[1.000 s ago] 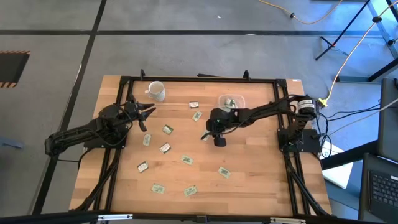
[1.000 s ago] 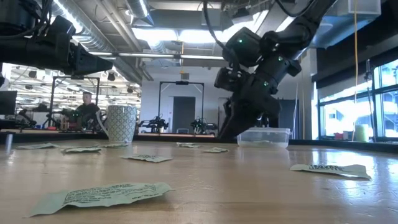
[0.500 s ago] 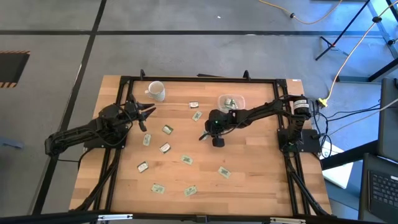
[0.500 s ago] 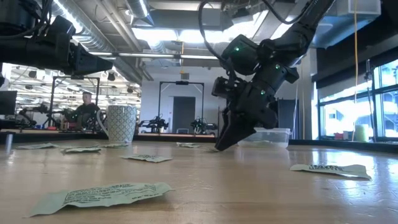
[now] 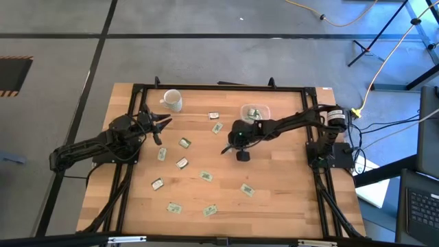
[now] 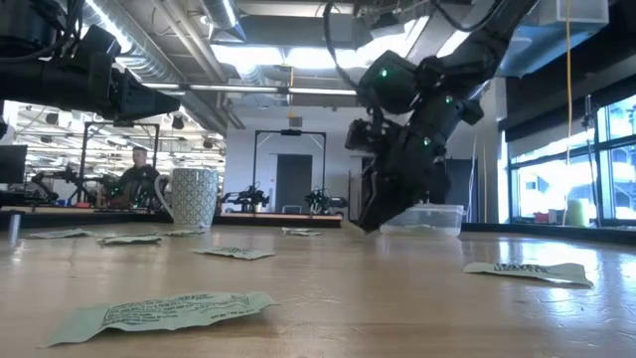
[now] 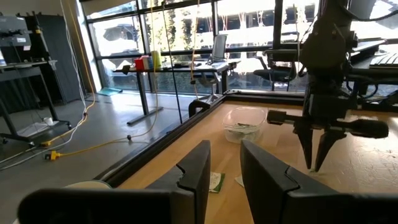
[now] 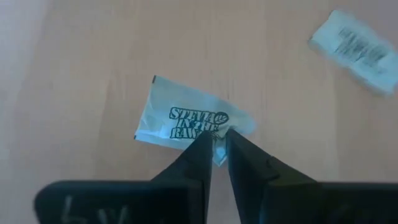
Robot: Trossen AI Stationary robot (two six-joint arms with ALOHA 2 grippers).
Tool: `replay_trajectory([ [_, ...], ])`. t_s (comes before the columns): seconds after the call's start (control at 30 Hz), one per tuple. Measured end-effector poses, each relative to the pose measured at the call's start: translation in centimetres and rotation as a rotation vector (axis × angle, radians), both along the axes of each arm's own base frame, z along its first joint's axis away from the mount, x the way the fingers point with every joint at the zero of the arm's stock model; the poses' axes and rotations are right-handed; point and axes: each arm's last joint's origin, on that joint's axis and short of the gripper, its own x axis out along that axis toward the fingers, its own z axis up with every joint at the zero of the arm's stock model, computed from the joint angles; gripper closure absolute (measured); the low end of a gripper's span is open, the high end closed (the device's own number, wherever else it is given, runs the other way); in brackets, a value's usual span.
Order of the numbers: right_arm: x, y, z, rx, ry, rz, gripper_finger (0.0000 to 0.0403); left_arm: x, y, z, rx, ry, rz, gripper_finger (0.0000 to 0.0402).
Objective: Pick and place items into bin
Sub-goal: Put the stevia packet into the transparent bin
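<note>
Right gripper [image 8: 214, 144] is lifting off the table [image 5: 288, 199] now, fingers pinched on a packet [image 8: 189, 119] that rises with it, close to the bin [image 5: 255, 112]. Grasp looks good. Left gripper [image 5: 160, 126] waits near the mug [image 5: 171, 99], fingers apart.

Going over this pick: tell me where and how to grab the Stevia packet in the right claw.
Take the Stevia packet by the short edge nearest the right claw, coming straight down from above. It lay flat on the table, so only a thin edge offered purchase, and narrowed fingers suited it.
</note>
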Motion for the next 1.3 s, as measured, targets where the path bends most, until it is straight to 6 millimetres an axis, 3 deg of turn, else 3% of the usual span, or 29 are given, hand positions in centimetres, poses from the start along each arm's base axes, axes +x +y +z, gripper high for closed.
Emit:
replay_trajectory([
  [0.17, -0.9, 0.0, 2.3, -0.025, 0.002, -0.017, 0.0351, 0.0, 0.0, 0.0, 0.000, 0.000, 0.000, 0.0320],
  [0.37, -3.5, -0.7, 6.3, -0.233, 0.043, -0.169, 0.0351, 0.0, 0.0, 0.0, 0.000, -0.001, 0.000, 0.0320],
  [0.5, -5.6, -1.9, 9.0, -0.294, 0.035, -0.294, 0.0351, 0.0, 0.0, 0.0, 0.000, 0.000, 0.000, 0.0320],
  [0.63, -7.3, -3.6, 10.1, -0.289, 0.054, -0.391, 0.0351, 0.0, 0.0, 0.0, 0.000, 0.000, 0.001, 0.0320],
  [1.0, -8.0, -8.5, 7.7, -0.272, 0.164, -0.552, 0.0351, 0.0, 0.0, 0.0, 0.000, 0.000, 0.000, 0.0320],
  [1.3, -7.5, -9.5, 4.7, -0.241, 0.271, -0.576, 0.0351, 0.0, 0.0, 0.0, 0.000, 0.000, 0.000, 0.0320],
])
